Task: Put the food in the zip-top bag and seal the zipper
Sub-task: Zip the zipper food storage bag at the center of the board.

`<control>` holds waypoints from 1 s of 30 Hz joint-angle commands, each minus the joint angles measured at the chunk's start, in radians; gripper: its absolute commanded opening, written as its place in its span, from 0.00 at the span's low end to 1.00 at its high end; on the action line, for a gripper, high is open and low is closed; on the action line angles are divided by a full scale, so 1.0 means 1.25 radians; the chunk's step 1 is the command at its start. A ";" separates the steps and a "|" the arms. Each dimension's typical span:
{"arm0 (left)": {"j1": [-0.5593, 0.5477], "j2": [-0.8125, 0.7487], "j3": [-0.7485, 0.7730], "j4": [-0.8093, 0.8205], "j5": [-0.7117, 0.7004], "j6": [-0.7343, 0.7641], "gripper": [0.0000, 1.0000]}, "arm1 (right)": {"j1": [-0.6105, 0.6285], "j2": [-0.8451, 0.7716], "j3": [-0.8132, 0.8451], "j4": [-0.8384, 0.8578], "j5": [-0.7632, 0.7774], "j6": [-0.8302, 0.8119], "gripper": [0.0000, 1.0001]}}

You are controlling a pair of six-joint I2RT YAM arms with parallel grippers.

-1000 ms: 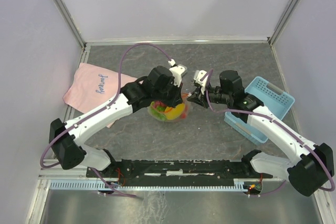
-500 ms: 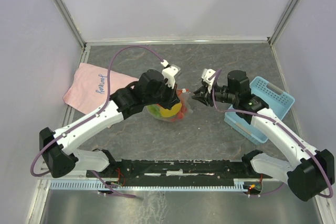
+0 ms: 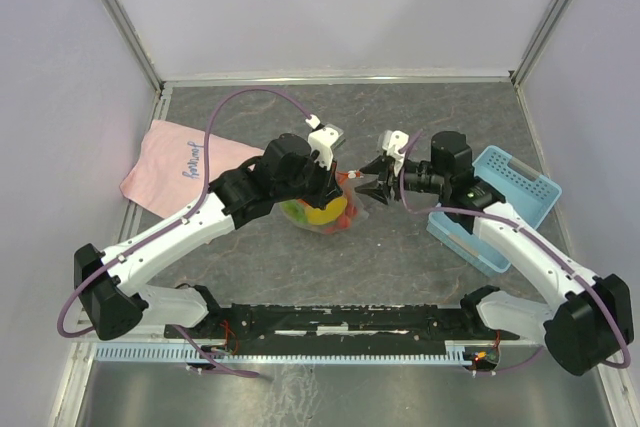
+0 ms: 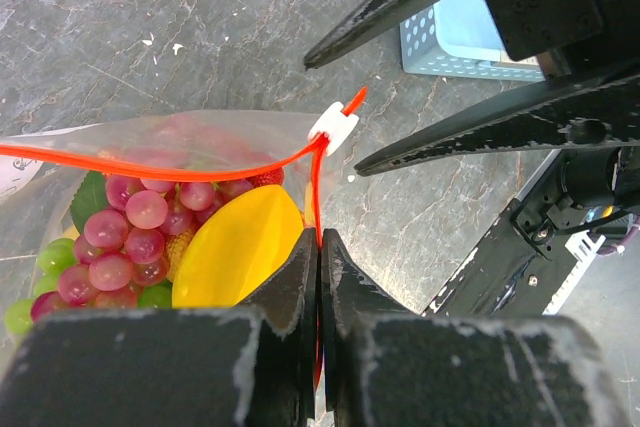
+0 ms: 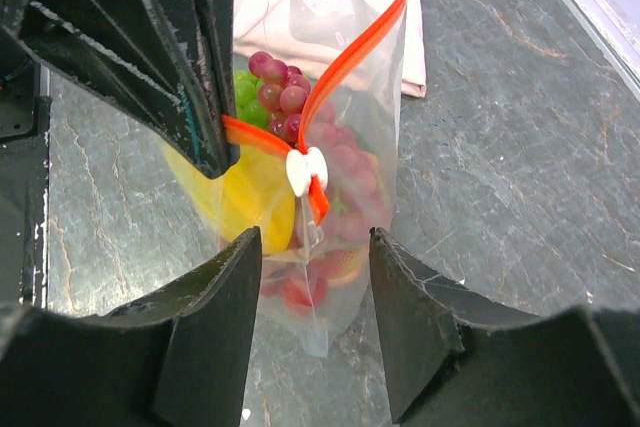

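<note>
The clear zip-top bag [image 3: 325, 215] stands at the table's middle with the food inside: red grapes [image 4: 130, 237], green grapes [image 4: 40, 287], a yellow piece [image 4: 245, 247] and red pieces [image 5: 310, 287]. Its orange-red zipper [image 4: 150, 162] is open and carries a white slider [image 4: 333, 127], also in the right wrist view [image 5: 303, 170]. My left gripper [image 4: 320, 247] is shut on the zipper strip at the bag's near edge. My right gripper [image 5: 315, 277] is open, its fingers either side of the bag's end just below the slider, not touching it.
A pink cloth [image 3: 180, 162] lies at the left. A light-blue basket [image 3: 500, 202] stands at the right under my right arm. Grey walls and a metal frame close the table's back and sides.
The left gripper was already shut on the bag half a second ago and has held still since. The right gripper has opened close to the bag's slider.
</note>
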 commanded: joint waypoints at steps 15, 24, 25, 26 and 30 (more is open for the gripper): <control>0.001 -0.027 0.003 0.064 0.016 0.036 0.03 | -0.002 0.119 0.026 0.195 -0.123 0.063 0.43; 0.001 -0.029 0.007 0.057 0.003 0.041 0.03 | -0.002 0.108 0.043 0.138 -0.150 0.004 0.03; 0.001 -0.030 0.009 0.055 -0.003 0.041 0.03 | -0.002 0.104 0.045 0.129 -0.147 -0.003 0.02; 0.001 -0.031 0.012 0.053 -0.009 0.042 0.05 | -0.002 0.101 0.046 0.119 -0.142 -0.008 0.02; 0.002 -0.034 0.029 0.041 -0.041 0.051 0.27 | -0.002 0.086 0.054 0.075 -0.125 -0.026 0.02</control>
